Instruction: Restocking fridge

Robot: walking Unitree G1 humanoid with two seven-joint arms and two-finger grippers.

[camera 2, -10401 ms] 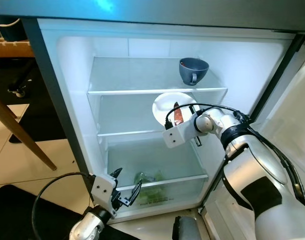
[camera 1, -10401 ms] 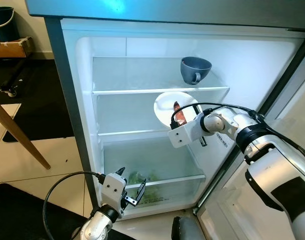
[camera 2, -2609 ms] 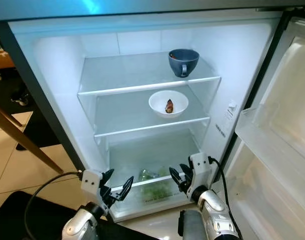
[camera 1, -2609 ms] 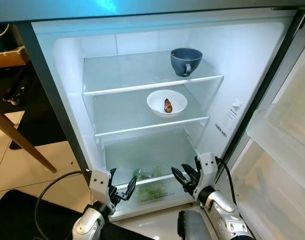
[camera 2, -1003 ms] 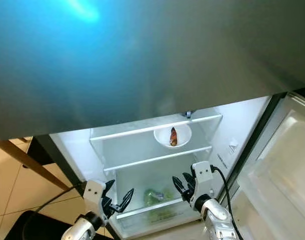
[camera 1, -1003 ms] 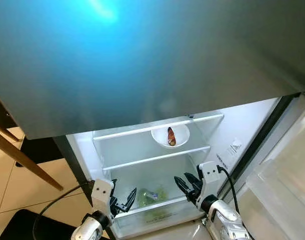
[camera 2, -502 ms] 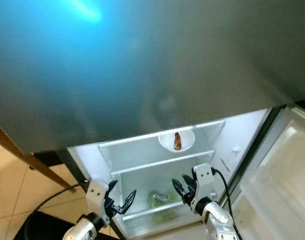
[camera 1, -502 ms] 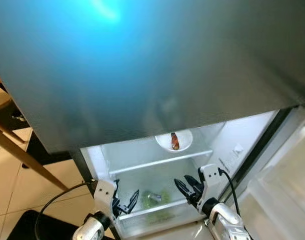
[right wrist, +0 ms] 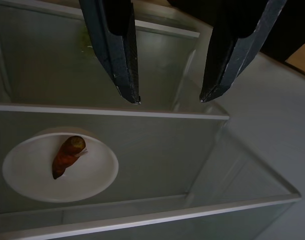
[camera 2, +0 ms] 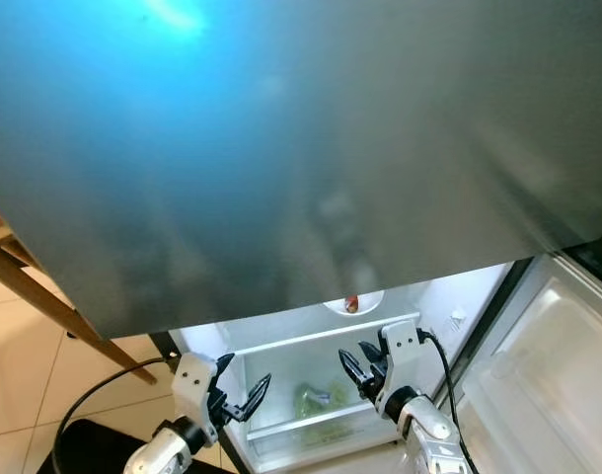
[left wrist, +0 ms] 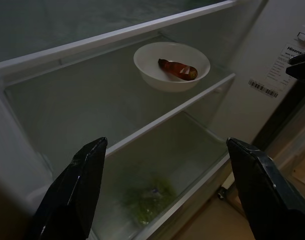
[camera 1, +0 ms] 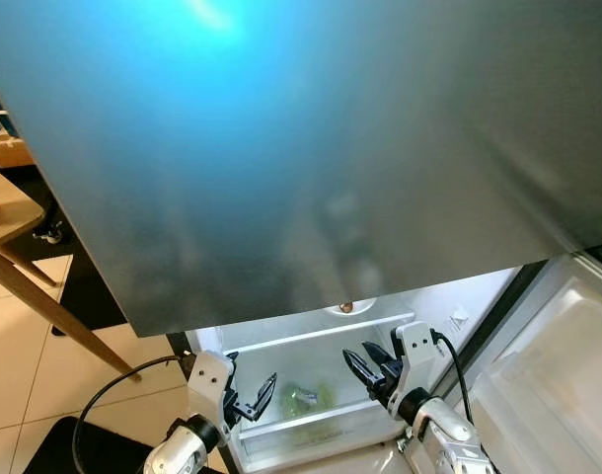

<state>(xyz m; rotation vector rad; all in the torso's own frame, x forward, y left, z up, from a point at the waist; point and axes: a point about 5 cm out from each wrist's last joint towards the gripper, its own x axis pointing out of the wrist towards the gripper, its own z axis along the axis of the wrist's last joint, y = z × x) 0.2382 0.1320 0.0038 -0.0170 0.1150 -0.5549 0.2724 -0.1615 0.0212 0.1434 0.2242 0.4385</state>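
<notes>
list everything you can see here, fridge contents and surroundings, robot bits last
fridge: one, grey outside and white inside, its lower compartment open
bowl: one, white, on a glass shelf inside the fridge
food item: one, reddish brown, lying in the bowl
leafy greens: one green bunch, in the bottom compartment below the shelves
fridge door: one, white inside, swung open on the robot's right
wooden table: one, light brown, left of the fridge on the tiled floor
left gripper: black fingers, open, low in front of the fridge
right gripper: black fingers, open, low in front of the fridge
</notes>
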